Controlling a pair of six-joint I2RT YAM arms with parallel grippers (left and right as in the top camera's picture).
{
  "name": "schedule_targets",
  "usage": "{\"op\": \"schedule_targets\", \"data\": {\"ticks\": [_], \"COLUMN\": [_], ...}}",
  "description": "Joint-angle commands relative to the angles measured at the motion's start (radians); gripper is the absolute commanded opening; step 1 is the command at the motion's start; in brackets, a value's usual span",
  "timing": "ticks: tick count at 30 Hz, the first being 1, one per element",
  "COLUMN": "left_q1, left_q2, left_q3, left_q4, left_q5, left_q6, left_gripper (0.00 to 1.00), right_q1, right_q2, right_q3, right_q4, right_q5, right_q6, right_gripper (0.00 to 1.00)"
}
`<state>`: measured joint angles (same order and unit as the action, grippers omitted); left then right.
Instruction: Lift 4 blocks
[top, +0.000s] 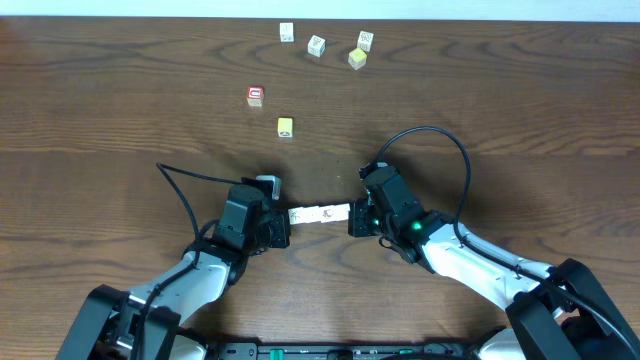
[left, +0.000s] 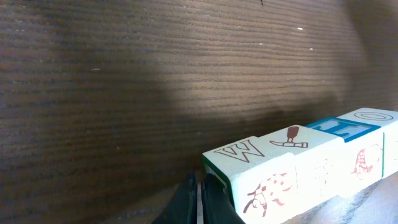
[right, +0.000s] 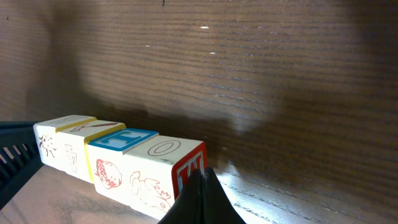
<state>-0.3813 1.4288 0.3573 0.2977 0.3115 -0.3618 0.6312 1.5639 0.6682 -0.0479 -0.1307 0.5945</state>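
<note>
Left gripper (top: 283, 226): fingers pressed together with nothing between them; the closed tip butts against one end of the row.
Right gripper (top: 356, 218): also pinched flat, and pushing on the opposite end.
Why shut: closed tips make blunt pads, so I squeeze inward from both sides.
Blocks (top: 320, 213): four in a line, face to face, clamped between my tips over the near half of the table (top: 100, 110). Their shadow lies apart from them, so I judge them off the wood.
Spare cubes (top: 316, 45): well apart, on the far side.

From where I stand, a dark wood-grain table (top: 120, 110) stretches away ahead of the left gripper (top: 284, 224) and right gripper (top: 356, 218). A pale strip (top: 480, 10) runs along its far edge. Light glints off the grain.
</note>
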Motion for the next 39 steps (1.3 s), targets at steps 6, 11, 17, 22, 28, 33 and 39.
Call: {"op": "schedule_targets", "data": {"ticks": [6,11,17,22,28,33,39], "left_q1": [-0.028,-0.028,-0.028,-0.028,-0.028,-0.028,-0.028], "left_q2": [-0.085,-0.098,-0.098,-0.098,-0.103,-0.132,-0.158], "left_q3": [0.010,0.010,0.010,0.010,0.010,0.010,0.010], "left_q4": [0.025,0.025,0.019,0.019,0.019,0.019,0.019], "left_q5": [0.175,0.175,0.175,0.175,0.175,0.175,0.175], "left_q6": [0.002,-0.003,-0.003,-0.006,-0.017,-0.021,-0.037], "left_gripper": [0.07,0.07,0.07,0.07,0.07,0.07,0.07], "right_q1": [0.018,0.018,0.018,0.018,0.018,0.018,0.018], "right_q2": [-0.001,-0.001,-0.038,-0.084,-0.089,-0.089,-0.089], "right_q3": [0.012,0.012,0.012,0.012,0.012,0.012,0.012], "right_q4": [0.037,0.041,0.041,0.029,0.018,0.003,0.003], "right_q5": [-0.189,-0.192,-0.193,-0.182,-0.181,-0.158,-0.159], "right_q6": [-0.009,-0.008,-0.015,-0.027,-0.027,-0.029,-0.034], "right_gripper": [0.01,0.01,0.01,0.01,0.01,0.01,0.01]}}
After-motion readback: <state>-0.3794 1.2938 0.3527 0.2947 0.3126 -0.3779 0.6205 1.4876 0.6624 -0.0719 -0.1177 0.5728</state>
